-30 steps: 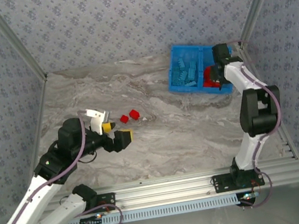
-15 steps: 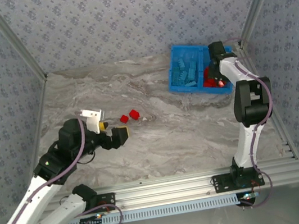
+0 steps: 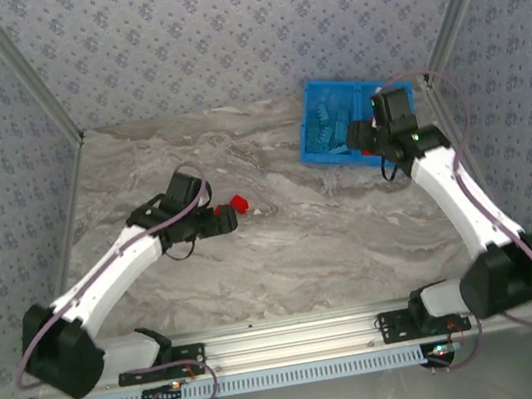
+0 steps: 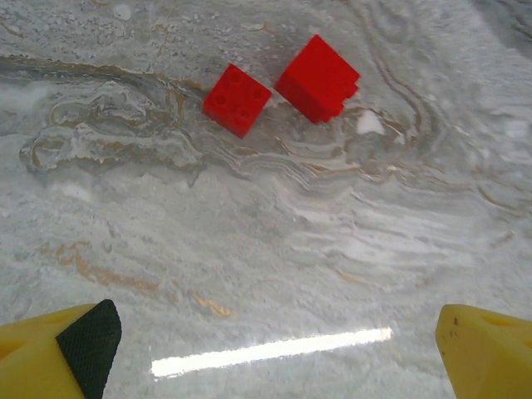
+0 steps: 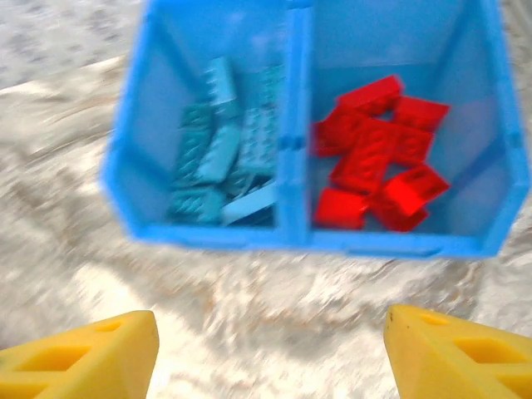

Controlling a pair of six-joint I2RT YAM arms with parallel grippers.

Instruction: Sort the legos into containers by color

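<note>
Two red legos, a flat one [image 4: 238,100] and a taller one [image 4: 318,77], lie on the marble table just ahead of my left gripper [image 4: 270,366]. That gripper is open with nothing between its yellow fingers [image 4: 486,349]. From above, the left gripper [image 3: 215,222] sits beside one red lego [image 3: 238,203]. The blue bin [image 5: 299,237] holds light blue legos [image 5: 224,154] in its left container and red legos [image 5: 378,154] in its right. My right gripper [image 5: 270,357] is open and empty, just short of the bin's front wall. From above, the right gripper [image 3: 370,142] hovers over the bin [image 3: 329,88].
The bin stands at the back right, close to the metal corner post [image 3: 453,8]. Patterned walls close in the table on three sides. A small white chip [image 4: 368,123] lies beside the taller red lego. Bare marble [image 3: 332,230] spreads between the arms.
The left arm has stretched forward and right, bringing its open gripper up to the two red legos. The right gripper has opened and drawn back from the red compartment, its elbow swinging outward.
</note>
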